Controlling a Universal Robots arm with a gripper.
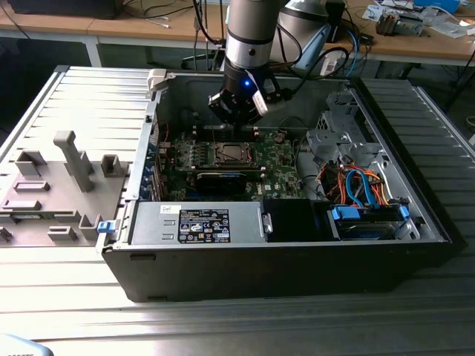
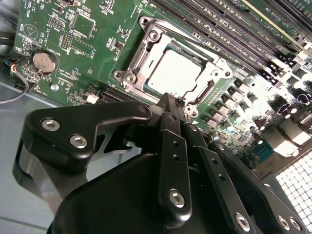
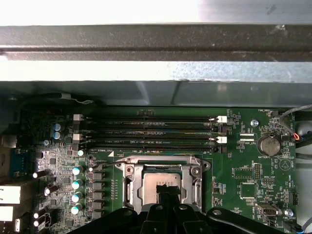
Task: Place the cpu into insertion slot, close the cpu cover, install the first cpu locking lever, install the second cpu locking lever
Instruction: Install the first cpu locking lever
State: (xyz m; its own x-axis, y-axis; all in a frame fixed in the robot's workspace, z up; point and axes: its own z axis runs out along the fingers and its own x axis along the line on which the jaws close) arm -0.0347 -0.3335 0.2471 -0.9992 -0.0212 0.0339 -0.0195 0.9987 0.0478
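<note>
the gripper (image 2: 171, 97) hangs inside the open computer case (image 1: 223, 274), just above the green motherboard (image 2: 68, 58), and its black fingers (image 2: 168, 109) look pressed together at the tips with nothing seen between them. in the second wrist view those tips sit right at the edge of the insertion slot (image 2: 141, 53), near one side of its silvery frame; whether they touch the metal cannot be told. the cpu (image 2: 173, 73) lies flat in the socket, its dull silver top showing through the window of the cpu cover (image 2: 217, 68), which lies down flat around it. in the first wrist view the same chip (image 3: 156, 181) shows inside its frame, with the finger tips (image 3: 163, 192) in front of it and the row of long memory slots (image 3: 146, 131) just beyond the socket. a round coin battery (image 2: 43, 62) sits well apart on the board. in the exterior view the arm (image 1: 252, 37) reaches down into the case from the far side, the gripper (image 1: 237, 111) poised over the socket (image 1: 234, 154)
</note>
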